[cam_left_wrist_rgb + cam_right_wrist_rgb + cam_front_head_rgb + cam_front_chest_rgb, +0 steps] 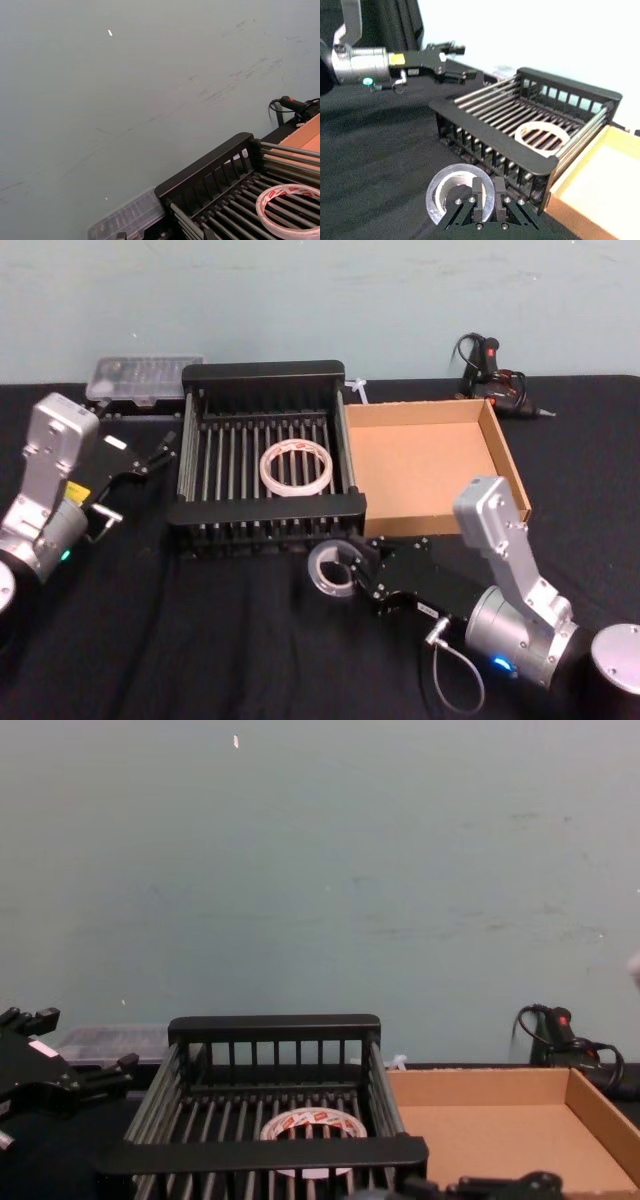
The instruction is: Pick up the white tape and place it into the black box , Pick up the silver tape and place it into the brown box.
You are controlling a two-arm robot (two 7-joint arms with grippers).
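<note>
Nearest, the right pincer is pinched shut on the silver tape's wall, above the worktop just before the crate. Grip looks thin; carrying could let it twist free. Beyond, white tape lies in the crate; brown box empty. Left pincer parked, open.

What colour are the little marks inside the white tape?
Red, on the white tape's inner core; the left wrist view shows them best.
</note>
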